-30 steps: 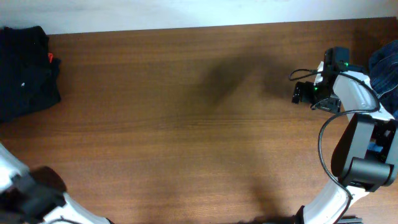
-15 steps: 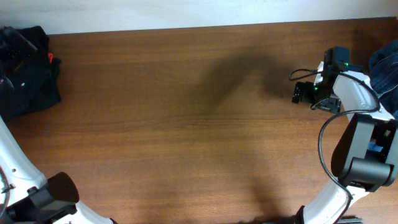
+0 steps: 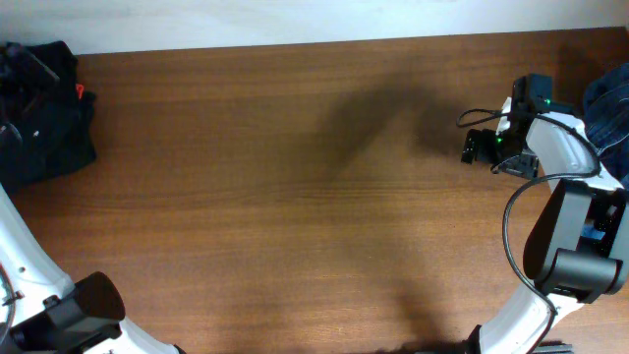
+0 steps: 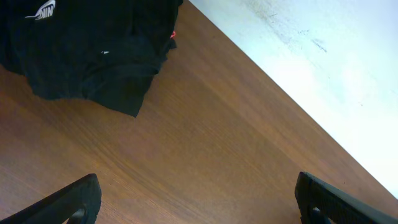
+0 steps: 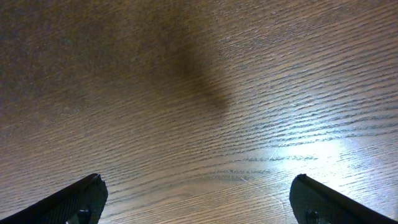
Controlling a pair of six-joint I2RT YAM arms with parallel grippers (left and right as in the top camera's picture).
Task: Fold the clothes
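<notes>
At the far left corner of the table (image 3: 295, 197) the black garment (image 3: 44, 108) is lying as a compact dark bundle, close against the back edge. It is probably sitting there to stay clear of the working area, and it looks like finished work rather than work waiting. In the left wrist view a small red tag (image 4: 173, 34) is peeking from its right side and a white logo (image 4: 45, 9) is showing near the top. The left gripper (image 4: 198, 202) is hanging just beside that bundle with its claw spread wide, the two fingertips sitting at opposite corners of the picture. Nothing is lying between them, and it is gripping no cloth. The middle of the table is carrying only shadow. Further right, the right gripper (image 5: 199, 202) is hovering over bare wood, its claw likewise wide and holding nothing, and it seems to be waiting near the next piece. At the far right edge a blue cloth (image 3: 609, 108) is bunching up, partly cut off by the frame and partly behind the arm. It is likely the next garment to fold. Counting: two garments are showing, one black and one blue, along with two grippers and one red tag.
</notes>
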